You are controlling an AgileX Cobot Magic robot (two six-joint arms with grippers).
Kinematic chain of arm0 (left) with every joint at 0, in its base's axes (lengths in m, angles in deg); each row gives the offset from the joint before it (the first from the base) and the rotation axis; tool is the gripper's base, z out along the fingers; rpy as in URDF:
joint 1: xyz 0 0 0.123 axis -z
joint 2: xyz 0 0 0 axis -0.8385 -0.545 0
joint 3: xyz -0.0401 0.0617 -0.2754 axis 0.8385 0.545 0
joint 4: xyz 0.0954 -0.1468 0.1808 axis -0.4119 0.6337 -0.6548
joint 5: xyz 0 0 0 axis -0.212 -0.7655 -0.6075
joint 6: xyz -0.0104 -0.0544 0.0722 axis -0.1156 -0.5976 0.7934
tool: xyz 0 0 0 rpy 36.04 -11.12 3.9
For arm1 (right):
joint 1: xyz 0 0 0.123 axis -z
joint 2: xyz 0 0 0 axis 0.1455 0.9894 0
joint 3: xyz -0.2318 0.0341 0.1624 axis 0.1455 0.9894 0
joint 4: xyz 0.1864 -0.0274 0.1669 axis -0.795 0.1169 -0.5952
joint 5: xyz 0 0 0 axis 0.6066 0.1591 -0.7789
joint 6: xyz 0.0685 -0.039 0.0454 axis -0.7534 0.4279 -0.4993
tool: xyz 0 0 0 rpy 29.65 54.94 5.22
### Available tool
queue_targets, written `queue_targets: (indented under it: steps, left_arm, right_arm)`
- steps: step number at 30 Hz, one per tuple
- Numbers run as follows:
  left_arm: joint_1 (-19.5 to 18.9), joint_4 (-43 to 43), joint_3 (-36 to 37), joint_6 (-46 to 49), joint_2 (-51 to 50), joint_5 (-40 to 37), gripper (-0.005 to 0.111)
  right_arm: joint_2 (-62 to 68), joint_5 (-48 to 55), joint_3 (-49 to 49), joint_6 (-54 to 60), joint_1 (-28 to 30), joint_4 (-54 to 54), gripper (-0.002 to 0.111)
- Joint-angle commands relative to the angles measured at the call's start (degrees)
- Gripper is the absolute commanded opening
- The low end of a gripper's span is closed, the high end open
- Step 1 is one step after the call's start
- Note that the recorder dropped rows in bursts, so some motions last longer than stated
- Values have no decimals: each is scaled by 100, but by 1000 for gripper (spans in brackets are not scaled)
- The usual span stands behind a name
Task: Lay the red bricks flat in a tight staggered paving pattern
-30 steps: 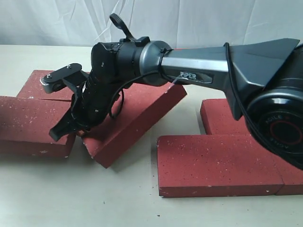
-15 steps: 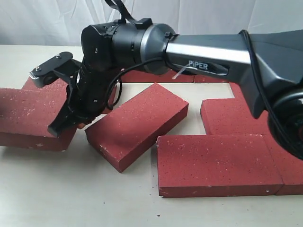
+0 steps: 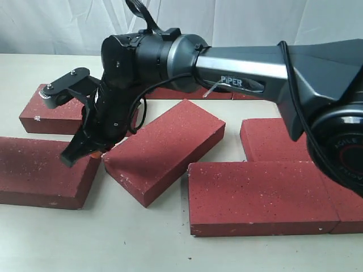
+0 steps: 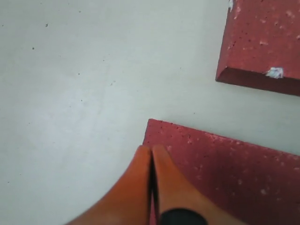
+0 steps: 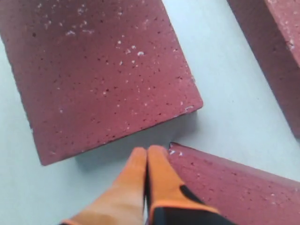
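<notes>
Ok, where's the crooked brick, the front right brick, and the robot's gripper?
crooked brick (image 3: 164,148): exterior view, top face.
front right brick (image 3: 258,194): exterior view, top face.
right gripper (image 3: 72,156): exterior view, shut fingertips.

Red bricks (image 3: 161,150): rough, matt, grainy, white-flecked. Worktop (image 3: 142,243): smooth, pale, matt. Right arm (image 3: 244,71): smooth grey casing, slight sheen; black joints glossier. Backdrop (image 3: 57,25): white creased cloth.
</notes>
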Motion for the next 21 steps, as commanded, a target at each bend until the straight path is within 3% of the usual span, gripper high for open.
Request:
queue_targets:
  steps: [1,4,5,8,14,21]
  left_arm:
    - [124,679,-12,456,289,101,0]
    - [521,1523,-12,1601,462,157,0]
    - [775,2079,-12,2342,481,144,0]
    - [1163,2934,-40,3263,481,-129,0]
    - [1712,3316,-339,3469,481,-1116,0]
    - [2511,3297,-369,3469,481,-1321,0]
  right_arm:
    - [-159,170,-25,-92,143,962,-1]
    - [-506,935,-14,-433,552,1378,-1]
    - [-734,1347,-5,-235,771,1233,-1]
    - [-1102,1668,146,176,1078,755,-1]
    - [-1938,1770,1179,676,1249,1005,-1]
    - [-2440,1276,2445,1978,1683,767,-1]
